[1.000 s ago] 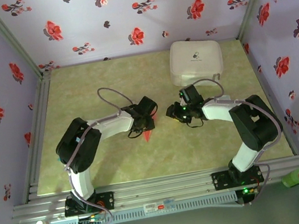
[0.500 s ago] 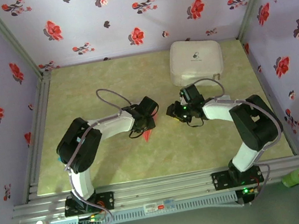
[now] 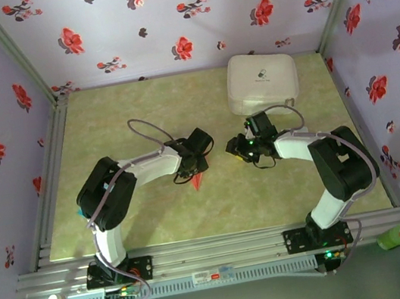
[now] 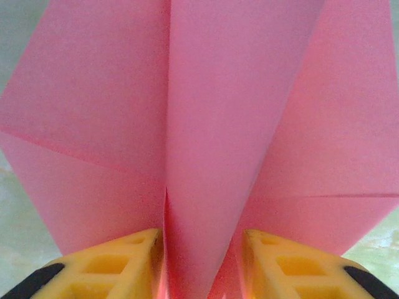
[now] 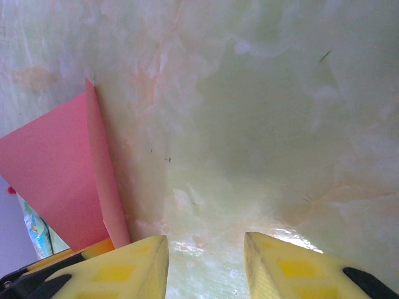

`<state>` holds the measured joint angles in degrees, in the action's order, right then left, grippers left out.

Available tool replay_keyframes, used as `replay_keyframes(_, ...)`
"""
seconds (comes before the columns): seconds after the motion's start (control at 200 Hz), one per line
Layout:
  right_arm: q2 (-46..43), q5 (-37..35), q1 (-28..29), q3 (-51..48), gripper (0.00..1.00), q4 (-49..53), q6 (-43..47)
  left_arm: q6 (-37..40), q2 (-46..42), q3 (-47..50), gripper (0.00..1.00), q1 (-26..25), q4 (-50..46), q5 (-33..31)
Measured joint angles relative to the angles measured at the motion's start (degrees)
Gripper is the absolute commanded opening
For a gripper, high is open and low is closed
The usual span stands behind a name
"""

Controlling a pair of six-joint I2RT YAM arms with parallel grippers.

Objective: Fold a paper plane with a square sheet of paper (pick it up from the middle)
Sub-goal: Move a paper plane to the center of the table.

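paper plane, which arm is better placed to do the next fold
Left, probably: the left gripper has a finger on each side of the centre fold of the paper plane. The right gripper is open over the table, the paper off to its side.

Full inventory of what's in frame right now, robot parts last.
folded paper: 1, salmon pink, mid-table
case: 1, white, table's far right corner
table: 1, pale green marbled
walls: 3, lilac with red flowers, around table
green object: 1, near right, outside the metal frame; too small to identify
left gripper: 1, yellow fingers, part open astride the paper's centre fold
right gripper: 1, yellow fingers, open over bare table, right of paper
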<state>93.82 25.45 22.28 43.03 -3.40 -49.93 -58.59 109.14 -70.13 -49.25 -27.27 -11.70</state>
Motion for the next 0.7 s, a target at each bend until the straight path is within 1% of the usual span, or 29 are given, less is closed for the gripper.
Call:
replay_keyframes(0.38,-0.09,0.07,-0.07,-0.24,0.37,-0.15,0.0,1.55,-0.59,-0.04,0.39,-0.15,-0.94,-1.14)
replay_keyframes(0.575,-0.33,0.02,-0.07,-0.24,0.37,-0.15,0.0,1.97,-3.17,-0.11,0.4,-0.26,-1.05,-1.42)
replay_keyframes(0.7,-2.05,-0.5,-0.07,-0.24,0.37,0.76,0.85,2.19,-4.85,-0.11,0.41,-0.26,-1.07,-1.46)
